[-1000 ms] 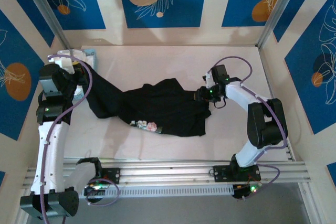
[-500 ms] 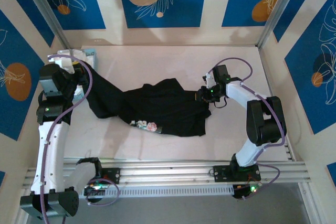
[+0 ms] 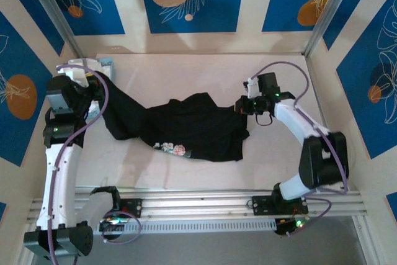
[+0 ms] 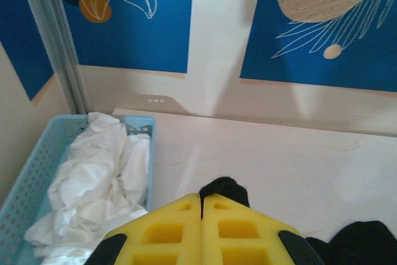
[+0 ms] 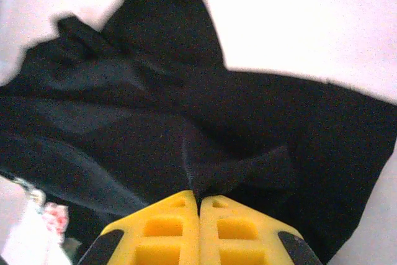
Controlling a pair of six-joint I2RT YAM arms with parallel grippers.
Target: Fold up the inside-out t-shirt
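Observation:
The inside-out t-shirt [image 3: 192, 125] lies crumpled across the middle of the table, plain black with a small pale printed patch near its front edge. One end stretches up to the left. My left gripper [image 3: 98, 91] is shut on that end, and a black tuft [image 4: 224, 189] pokes out between its yellow fingers [image 4: 180, 228]. My right gripper [image 3: 240, 107] is shut on the t-shirt's right edge, where a pinched fold [image 5: 205, 178] rises into its yellow pads [image 5: 236, 228]. The t-shirt [image 5: 155, 103] spreads out beyond them.
A blue basket [image 4: 34, 184] holding a white garment [image 4: 99, 178] stands in the far left corner, right beside my left gripper. The basket [image 3: 93, 64] sits against the back wall. Metal posts and patterned walls enclose the table. A rail runs along the near edge.
My right arm has swung outward to the right and its gripper has risen slightly and closed on the t-shirt's right edge. The left arm has stayed put.

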